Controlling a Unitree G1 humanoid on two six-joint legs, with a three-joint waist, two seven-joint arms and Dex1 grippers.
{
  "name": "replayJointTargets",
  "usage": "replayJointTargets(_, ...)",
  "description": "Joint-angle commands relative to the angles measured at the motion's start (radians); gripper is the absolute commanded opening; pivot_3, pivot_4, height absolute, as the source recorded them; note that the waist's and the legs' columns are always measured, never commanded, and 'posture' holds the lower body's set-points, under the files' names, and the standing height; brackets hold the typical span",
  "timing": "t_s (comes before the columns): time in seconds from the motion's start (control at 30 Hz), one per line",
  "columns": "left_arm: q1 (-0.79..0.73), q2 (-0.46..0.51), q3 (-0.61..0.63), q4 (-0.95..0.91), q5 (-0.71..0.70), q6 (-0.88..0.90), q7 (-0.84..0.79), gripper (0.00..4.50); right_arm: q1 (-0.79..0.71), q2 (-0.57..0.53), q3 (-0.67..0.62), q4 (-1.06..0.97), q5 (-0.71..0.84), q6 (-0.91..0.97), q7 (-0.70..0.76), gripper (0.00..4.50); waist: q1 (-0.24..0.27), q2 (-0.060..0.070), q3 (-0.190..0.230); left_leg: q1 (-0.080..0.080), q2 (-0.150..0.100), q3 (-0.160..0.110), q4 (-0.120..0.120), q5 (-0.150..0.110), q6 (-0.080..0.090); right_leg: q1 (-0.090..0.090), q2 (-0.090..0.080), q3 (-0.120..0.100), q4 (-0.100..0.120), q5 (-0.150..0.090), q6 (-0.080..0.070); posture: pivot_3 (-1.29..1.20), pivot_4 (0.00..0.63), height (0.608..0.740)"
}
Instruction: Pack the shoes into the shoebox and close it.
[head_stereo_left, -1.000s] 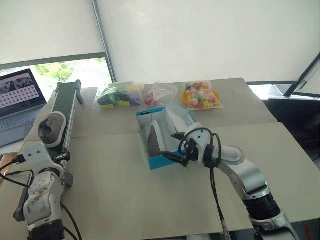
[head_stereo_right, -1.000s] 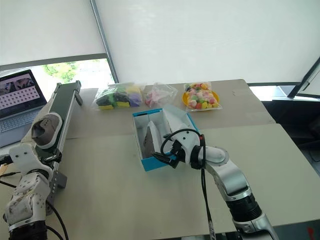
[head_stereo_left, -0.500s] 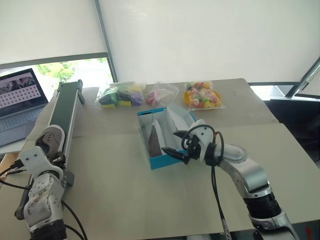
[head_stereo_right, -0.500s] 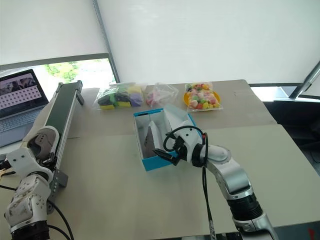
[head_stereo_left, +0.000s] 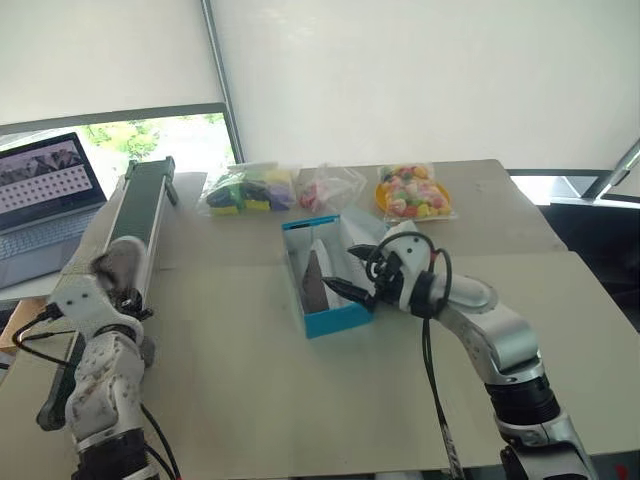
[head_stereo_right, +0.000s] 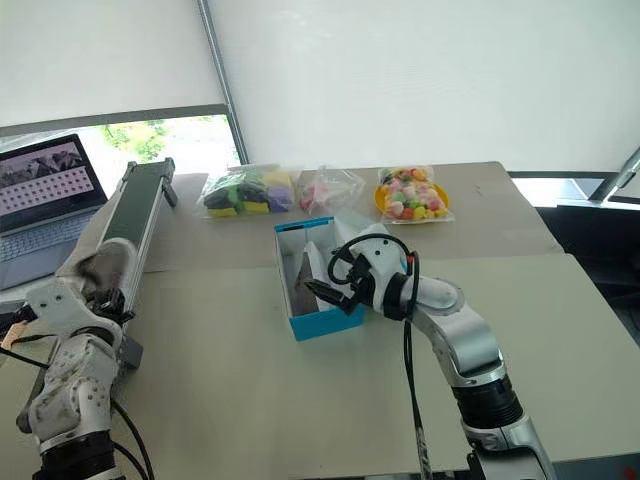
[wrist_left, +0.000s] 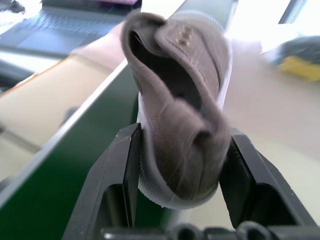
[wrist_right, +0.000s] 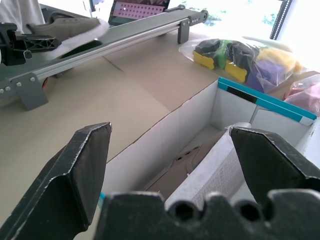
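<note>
One grey-brown cloth shoe (wrist_left: 182, 110) is squeezed in the left end effector (wrist_left: 182, 165). Another grey-brown shoe (head_stereo_left: 313, 280) sits inside the bright blue cardboard shoebox (head_stereo_left: 340, 320), where the right end effector (head_stereo_right: 330, 290) hangs wide open.

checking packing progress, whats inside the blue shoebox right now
One grey-brown shoe stands on its side inside the shoebox. The box's near wall hides the shoe's lower part and the floor.

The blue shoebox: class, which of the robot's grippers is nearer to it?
Right. The right gripper hovers open at the blue shoebox, by its near right wall. The left gripper is far off at the conveyor, clamped on a grey shoe.
</note>
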Motion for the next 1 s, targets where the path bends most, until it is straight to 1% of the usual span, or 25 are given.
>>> replayJointTargets(0.03, -0.047, -0.018, -0.033, -0.110, -0.047, -0.061, -0.040, 2.00, -0.094, 0.096, -0.156, 0.050, 0.142, 0.148, -0.112, 4.50, -0.001, 0.000, 0.000, 0.000, 0.000, 0.000, 0.000, 0.000, 0.000, 0.000, 0.000, 0.000, 0.000, 0.000, 0.000, 0.00, 0.150, 0.646)
replayJointTargets(0.1, -0.071, -0.033, -0.063, -0.155, -0.124, -0.021, -0.085, 2.00, -0.224, 0.234, -0.361, 0.174, 0.363, 0.321, -0.283, 4.50, -0.010, 0.000, 0.000, -0.001, 0.000, 0.000, 0.000, 0.000, 0.000, -0.001, 0.000, 0.000, 0.000, 0.000, -0.001, 0.00, 0.150, 0.646)
replayJointTargets(0.13, -0.079, -0.035, -0.084, -0.177, -0.148, 0.002, -0.104, 2.00, -0.281, 0.281, -0.432, 0.230, 0.433, 0.389, -0.340, 4.50, -0.015, 0.000, 0.000, -0.002, 0.001, 0.001, 0.001, 0.000, 0.000, -0.002, 0.000, 0.000, -0.001, 0.001, -0.001, 0.00, 0.150, 0.646)
replayJointTargets(0.17, -0.082, -0.035, -0.104, -0.189, -0.158, 0.022, -0.112, 2.00, -0.320, 0.299, -0.464, 0.266, 0.461, 0.435, -0.370, 4.50, -0.020, 0.000, 0.000, -0.004, 0.001, 0.001, 0.001, 0.000, 0.000, -0.003, 0.000, 0.000, -0.001, 0.001, -0.002, 0.00, 0.150, 0.646)
replayJointTargets(0.23, -0.086, -0.037, -0.121, -0.197, -0.177, 0.047, -0.111, 2.00, -0.364, 0.300, -0.482, 0.300, 0.464, 0.478, -0.400, 4.50, -0.023, 0.003, -0.002, -0.006, 0.001, -0.001, 0.002, 0.000, 0.000, -0.004, 0.002, 0.000, 0.001, 0.003, -0.006, 0.00, 0.150, 0.646)
replayJointTargets(0.3, -0.084, -0.039, -0.129, -0.199, -0.189, 0.051, -0.110, 2.00, -0.422, 0.333, -0.575, 0.378, 0.545, 0.535, -0.491, 4.50, -0.025, 0.004, -0.002, -0.002, 0.001, -0.002, 0.001, 0.000, 0.001, -0.005, 0.003, 0.000, 0.010, 0.006, -0.009, 0.00, 0.150, 0.646)
replayJointTargets(0.33, -0.083, -0.036, -0.133, -0.199, -0.190, 0.052, -0.111, 2.00, -0.437, 0.338, -0.588, 0.394, 0.557, 0.552, -0.512, 4.50, -0.026, 0.004, -0.002, 0.001, 0.001, -0.002, 0.000, -0.001, 0.003, -0.005, 0.003, 0.000, 0.015, 0.006, -0.009, 0.00, 0.150, 0.646)
replayJointTargets(0.37, -0.082, -0.037, -0.144, -0.200, -0.189, 0.055, -0.110, 2.00, -0.456, 0.343, -0.582, 0.408, 0.564, 0.581, -0.525, 4.50, -0.027, 0.004, -0.002, 0.001, 0.001, -0.002, 0.000, -0.002, 0.004, -0.005, 0.003, 0.000, 0.015, 0.006, -0.009, 0.00, 0.150, 0.646)
replayJointTargets(0.43, -0.081, -0.041, -0.164, -0.201, -0.185, 0.058, -0.112, 2.00, -0.469, 0.335, -0.513, 0.384, 0.542, 0.601, -0.506, 4.50, -0.030, 0.005, -0.003, -0.002, 0.000, -0.001, 0.001, -0.003, 0.005, -0.008, 0.003, 0.001, 0.015, 0.006, -0.009, 0.00, 0.150, 0.646)
replayJointTargets(0.53, -0.065, -0.029, -0.195, -0.195, -0.183, 0.102, -0.120, 2.00, -0.468, 0.336, -0.499, 0.368, 0.547, 0.603, -0.504, 4.50, -0.046, 0.005, -0.003, -0.011, 0.000, -0.001, 0.008, -0.002, 0.004, -0.016, 0.001, 0.005, 0.018, 0.007, -0.010, 0.00, 0.150, 0.646)
replayJointTargets(0.63, -0.020, -0.011, -0.216, -0.187, -0.146, 0.126, -0.111, 2.00, -0.443, 0.308, -0.450, 0.338, 0.517, 0.580, -0.475, 4.50, -0.051, 0.006, -0.004, -0.010, -0.001, -0.003, 0.010, -0.003, 0.006, -0.020, 0.001, 0.010, 0.029, 0.011, -0.012, 0.00, 0.150, 0.646)
replayJointTargets(0.73, 0.046, 0.004, -0.208, -0.221, -0.138, 0.170, -0.091, 2.00, -0.412, 0.283, -0.417, 0.310, 0.499, 0.568, -0.465, 4.50, -0.053, 0.007, -0.004, -0.010, -0.003, -0.003, 0.006, -0.004, 0.008, -0.020, 0.001, 0.010, 0.028, 0.011, -0.012, 0.00, 0.150, 0.646)
replayJointTargets(0.8, 0.101, 0.035, -0.202, -0.293, -0.138, 0.249, -0.071, 2.00, -0.384, 0.262, -0.393, 0.276, 0.487, 0.570, -0.457, 4.50, -0.053, 0.007, -0.004, -0.009, -0.003, -0.003, 0.005, -0.004, 0.008, -0.020, 0.002, 0.009, 0.028, 0.011, -0.012, 0.00, 0.150, 0.646)
replayJointTargets(0.87, 0.122, 0.086, -0.164, -0.380, -0.154, 0.389, -0.033, 2.00, -0.354, 0.248, -0.386, 0.243, 0.489, 0.578, -0.459, 4.50, -0.054, 0.007, -0.004, -0.009, -0.002, -0.003, 0.004, -0.004, 0.008, -0.021, 0.003, 0.008, 0.027, 0.011, -0.012, 0.00, 0.150, 0.646)
replayJointTargets(0.93, 0.097, 0.117, -0.107, -0.420, -0.196, 0.503, -0.009, 2.00, -0.330, 0.245, -0.391, 0.220, 0.496, 0.581, -0.469, 4.50, -0.052, 0.007, -0.004, -0.009, -0.002, -0.003, 0.003, -0.004, 0.008, -0.021, 0.004, 0.008, 0.027, 0.011, -0.012, 0.00, 0.150, 0.646)
replayJointTargets(1.0, 0.071, 0.150, -0.084, -0.430, -0.210, 0.595, -0.005, 2.00, -0.316, 0.248, -0.396, 0.208, 0.498, 0.579, -0.481, 4.50, -0.050, 0.007, -0.004, -0.009, -0.001, -0.004, 0.002, -0.004, 0.007, -0.021, 0.004, 0.006, 0.026, 0.011, -0.011, 0.00, 0.150, 0.646)
